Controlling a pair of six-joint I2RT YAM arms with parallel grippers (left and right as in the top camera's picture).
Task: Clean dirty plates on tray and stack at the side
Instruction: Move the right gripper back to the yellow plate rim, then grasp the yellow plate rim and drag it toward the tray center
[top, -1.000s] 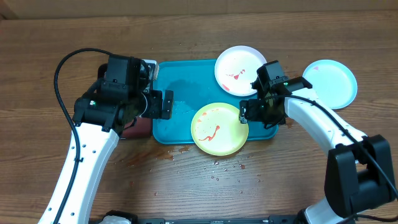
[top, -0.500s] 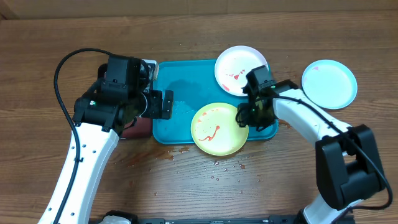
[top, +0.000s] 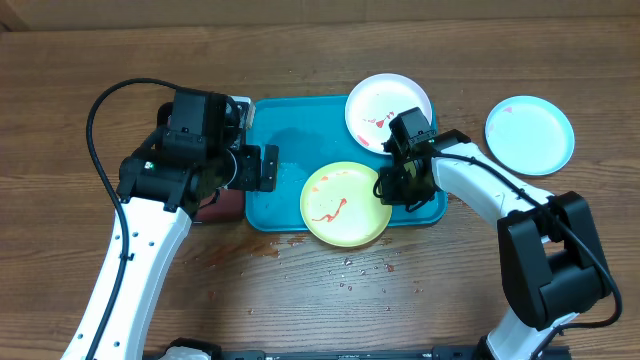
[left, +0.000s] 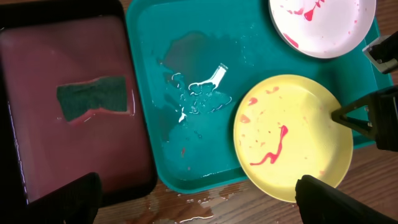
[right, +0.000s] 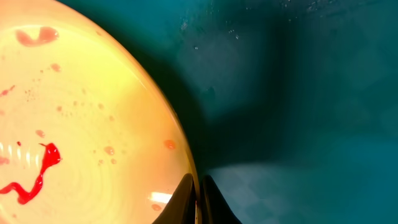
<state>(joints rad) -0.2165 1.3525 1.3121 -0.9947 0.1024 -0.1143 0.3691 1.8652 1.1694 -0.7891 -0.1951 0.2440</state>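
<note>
The lime green plate (top: 343, 206) with red smears lies at the front right of the turquoise tray (top: 280, 190), overhanging its front rim. My right gripper (top: 389, 188) is shut on this plate's right rim; in the right wrist view its fingertips (right: 199, 194) pinch the plate's edge (right: 81, 124). The white plate (top: 386, 110) with red smears rests on the tray's back right corner. The light blue plate (top: 530, 135) lies on the table to the right. My left gripper (top: 258, 168) hangs open over the tray's left edge, holding nothing.
A black tray (left: 74, 155) of reddish liquid with a green sponge (left: 93, 99) sits left of the turquoise tray. A water puddle (left: 199, 87) lies on the tray floor. Drops and wet patches (top: 345, 265) mark the table in front.
My right gripper has moved left and shut on the green plate's rim. The plate has slid a little to the left. The left arm has not moved.
</note>
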